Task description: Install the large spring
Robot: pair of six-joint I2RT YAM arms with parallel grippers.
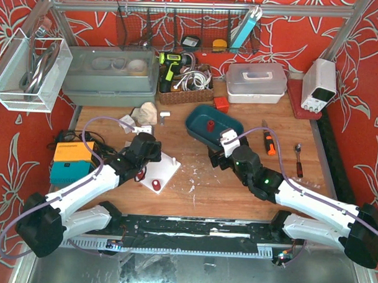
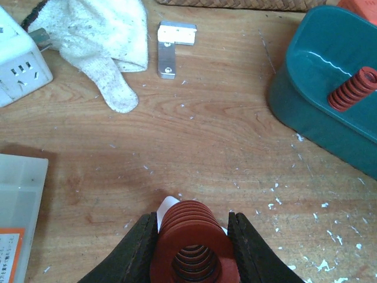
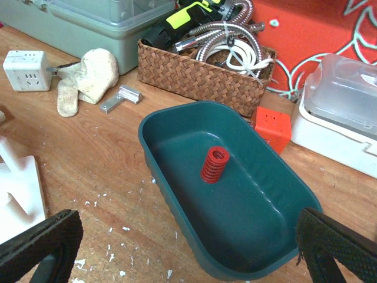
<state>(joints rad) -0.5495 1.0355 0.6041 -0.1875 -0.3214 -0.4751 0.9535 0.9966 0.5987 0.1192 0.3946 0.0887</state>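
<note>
Red floral walls [image 1: 8, 149], flecked wooden table [image 1: 203, 187]

Worktop [image 2: 206, 130]: bare wood, matt, grain seen, flecked with white chips. Large spring [image 2: 193, 236]: red coated coils, matt finish. Tub [image 3: 177, 141]: teal plastic, smooth, glossy highlights noted. Glove [image 2: 106, 35]: white knitted cloth, rough, soiled. Bracket [image 2: 171, 44]: bare metal, dull brushed sheen. Basket [image 3: 194, 76]: woven wicker, coarse.

large spring [image 2: 191, 247]: red, thick close-wound coils, seen end-on with the hollow bore showing, pinched on both sides between the left gripper [image 2: 191, 219] fingers.
</note>
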